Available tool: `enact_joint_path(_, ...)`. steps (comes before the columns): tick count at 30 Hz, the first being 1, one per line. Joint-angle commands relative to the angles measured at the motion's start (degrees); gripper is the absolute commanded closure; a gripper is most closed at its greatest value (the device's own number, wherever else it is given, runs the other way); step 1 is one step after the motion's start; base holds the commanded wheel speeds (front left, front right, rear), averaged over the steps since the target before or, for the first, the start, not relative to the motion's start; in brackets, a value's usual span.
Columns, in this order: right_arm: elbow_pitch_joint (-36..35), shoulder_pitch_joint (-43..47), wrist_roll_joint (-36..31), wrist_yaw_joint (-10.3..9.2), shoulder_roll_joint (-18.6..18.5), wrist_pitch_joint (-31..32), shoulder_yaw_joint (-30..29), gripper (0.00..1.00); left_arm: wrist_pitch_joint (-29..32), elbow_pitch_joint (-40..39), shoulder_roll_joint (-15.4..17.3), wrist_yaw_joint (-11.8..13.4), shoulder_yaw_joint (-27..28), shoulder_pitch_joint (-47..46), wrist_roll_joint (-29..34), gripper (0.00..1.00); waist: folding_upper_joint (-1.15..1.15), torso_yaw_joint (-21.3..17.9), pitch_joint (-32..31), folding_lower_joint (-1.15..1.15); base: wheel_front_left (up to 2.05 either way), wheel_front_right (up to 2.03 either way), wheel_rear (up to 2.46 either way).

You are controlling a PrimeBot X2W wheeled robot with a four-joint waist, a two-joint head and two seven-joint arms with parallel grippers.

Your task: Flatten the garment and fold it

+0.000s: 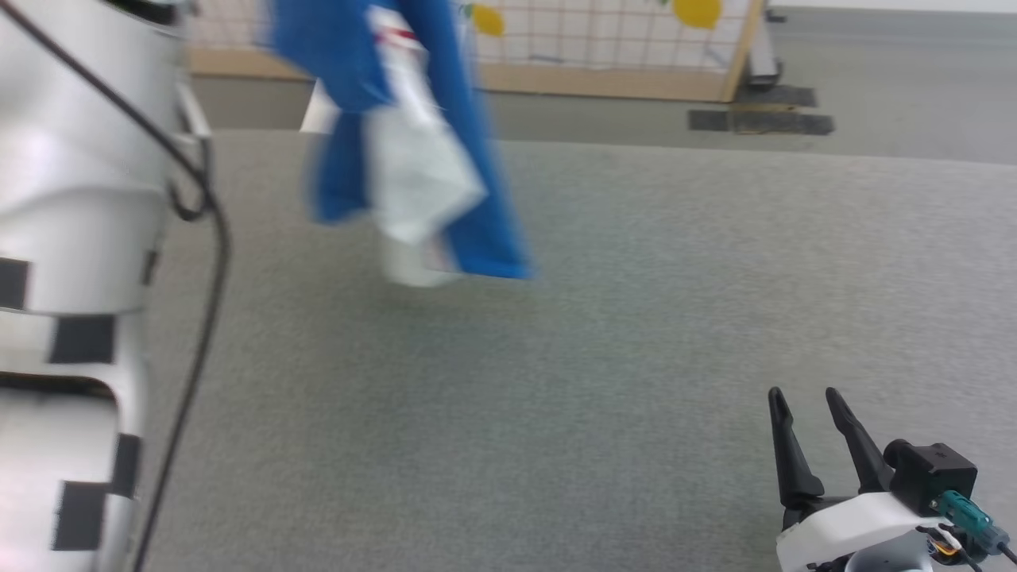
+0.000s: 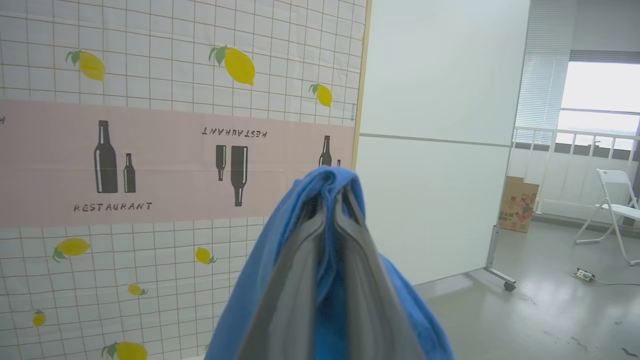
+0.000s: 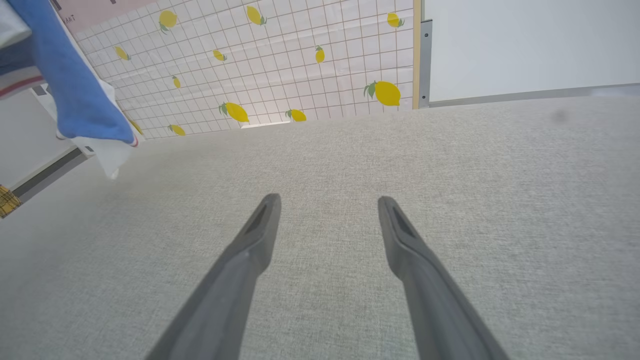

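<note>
The garment (image 1: 413,143), royal blue with white parts and a bit of red trim, hangs in the air above the far left of the grey table (image 1: 604,334), blurred. In the left wrist view my left gripper (image 2: 330,195) is shut on the garment (image 2: 280,260), whose blue cloth drapes over both fingers. My left forearm (image 1: 71,238) rises at the left of the head view. My right gripper (image 1: 802,397) stands open low at the table's front right, nothing between its fingers. The right wrist view has the garment (image 3: 75,95) hanging at its upper left and the right gripper (image 3: 327,202) open over bare cloth.
A screen with a lemon-and-grid print (image 1: 604,32) stands behind the table. The left wrist view shows a white partition (image 2: 435,150), a cardboard box (image 2: 517,205), a white folding chair (image 2: 615,210) and a power strip (image 2: 582,274) on the floor.
</note>
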Motion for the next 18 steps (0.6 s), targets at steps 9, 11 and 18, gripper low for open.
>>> enact_joint_path(9, 0.09, 0.57, 0.5, -0.09, -0.01, -0.58, -0.26, 0.0, 3.06, -0.17, -5.02, -0.17, -7.58, 10.9, -2.23, 1.0, 0.0, -6.13, -2.55, 0.0, 0.0, 0.0, 0.0)
enact_joint_path(11, 0.06, 0.52, 0.6, -0.09, -0.01, -0.63, -0.19, 0.0, 3.95, 0.55, -5.57, 0.32, -10.15, 14.12, -1.04, 1.0, 0.0, -6.88, -2.26, 0.0, 0.0, 0.0, 0.0)
enact_joint_path(18, -0.03, 0.1, 1.13, -0.09, -0.01, -0.87, 0.12, 0.0, 8.4, 6.39, -6.21, 1.53, -19.99, 26.74, 3.12, 1.0, 0.0, -9.75, 0.12, 0.0, 0.0, 0.0, 0.0)
